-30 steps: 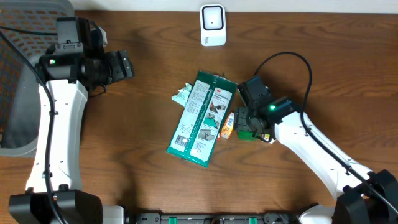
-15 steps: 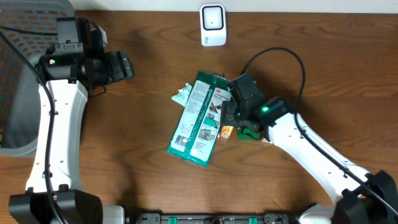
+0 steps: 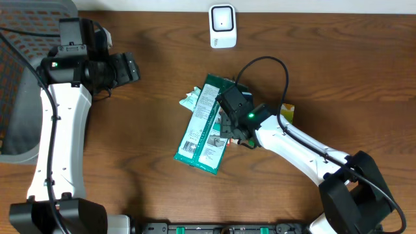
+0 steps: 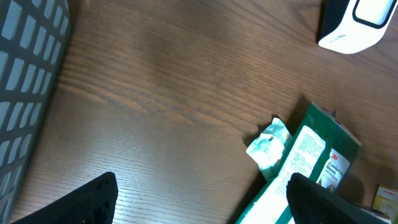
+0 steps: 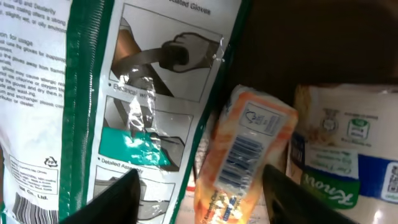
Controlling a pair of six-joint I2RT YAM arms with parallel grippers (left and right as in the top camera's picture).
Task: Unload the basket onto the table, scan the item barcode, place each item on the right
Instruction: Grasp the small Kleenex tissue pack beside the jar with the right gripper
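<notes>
On the brown table (image 3: 130,162) the orange packet (image 5: 245,152) lies beside the green pack (image 5: 124,93) — straddled by the right gripper (image 5: 200,180), jaws parted, nothing held. Pickup is judged underway; closing, then carriage to the scanner (image 3: 222,26), is needed.

Dark wood-grain table (image 3: 143,185), grey mesh panel (image 3: 16,97) alongside.

Printed on the long green-and-white plastic packet (image 4: 311,149): "3M" logo; in the right wrist view also "Gloves" and "Detailed Assembly". On the white-and-blue sachet (image 5: 348,155): "Knorr", partly cut off. On the small orange wrapped packet (image 5: 245,155): barcode, digits unreadable.
</notes>
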